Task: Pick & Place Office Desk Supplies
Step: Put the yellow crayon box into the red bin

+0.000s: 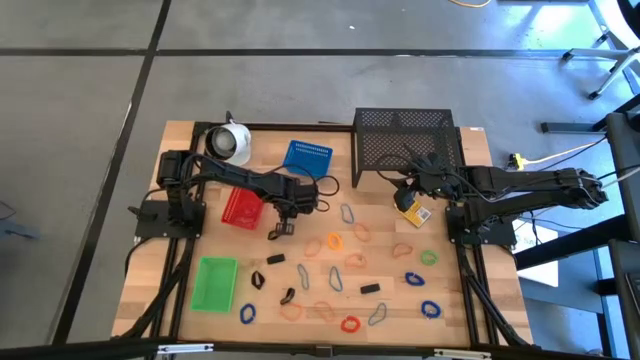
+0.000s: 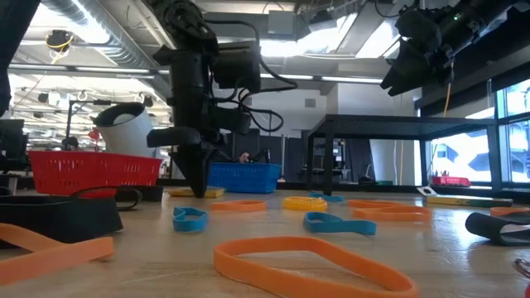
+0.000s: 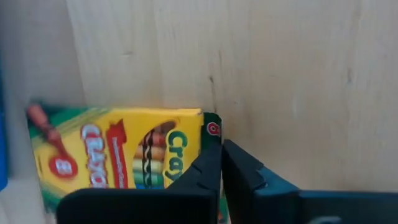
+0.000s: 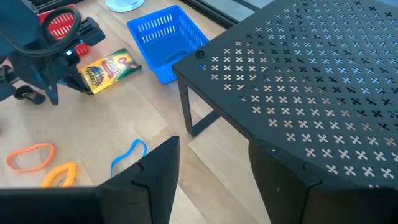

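Left wrist view: the left gripper (image 3: 221, 168) has its fingers closed, empty, beside the yellow box (image 3: 118, 152) on the desk (image 3: 280, 74). The right gripper (image 4: 211, 180) hangs parted near the mesh rack (image 4: 311, 81).

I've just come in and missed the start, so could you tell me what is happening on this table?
The left gripper is down on the table, shut at the edge of the yellow crayon box beside the blue tray; whether it pinches the box is unclear. The right gripper hangs open by the black mesh rack. Coloured bands lie loose.
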Robot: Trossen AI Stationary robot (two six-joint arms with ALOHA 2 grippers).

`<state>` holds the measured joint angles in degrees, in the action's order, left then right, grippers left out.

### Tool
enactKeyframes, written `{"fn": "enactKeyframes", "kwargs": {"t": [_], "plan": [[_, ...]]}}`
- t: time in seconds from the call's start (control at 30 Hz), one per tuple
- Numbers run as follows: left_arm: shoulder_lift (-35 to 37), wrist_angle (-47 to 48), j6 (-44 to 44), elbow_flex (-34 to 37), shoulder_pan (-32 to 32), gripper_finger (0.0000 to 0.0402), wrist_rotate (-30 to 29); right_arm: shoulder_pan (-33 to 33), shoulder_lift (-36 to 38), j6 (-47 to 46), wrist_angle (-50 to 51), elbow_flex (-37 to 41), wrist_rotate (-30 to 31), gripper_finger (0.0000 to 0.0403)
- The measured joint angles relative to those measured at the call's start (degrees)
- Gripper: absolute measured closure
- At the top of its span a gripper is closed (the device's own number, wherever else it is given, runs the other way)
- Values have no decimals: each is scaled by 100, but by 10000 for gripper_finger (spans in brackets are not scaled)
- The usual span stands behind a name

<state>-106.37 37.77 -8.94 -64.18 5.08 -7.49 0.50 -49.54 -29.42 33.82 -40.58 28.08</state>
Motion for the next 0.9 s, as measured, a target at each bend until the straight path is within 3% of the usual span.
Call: {"fn": "enactKeyframes", "kwargs": {"t": [0.2, 0.53, 0.9], "plan": [[319, 142, 217, 11, 0, 400, 28, 0, 1, -10, -2, 0, 0, 209], [1573, 323, 486, 11, -4, 400, 83, 1, 1, -8, -4, 0, 0, 209], [2965, 409, 1171, 11, -24, 401, -643, -1, 2, 10, -24, 0, 0, 209]]}}
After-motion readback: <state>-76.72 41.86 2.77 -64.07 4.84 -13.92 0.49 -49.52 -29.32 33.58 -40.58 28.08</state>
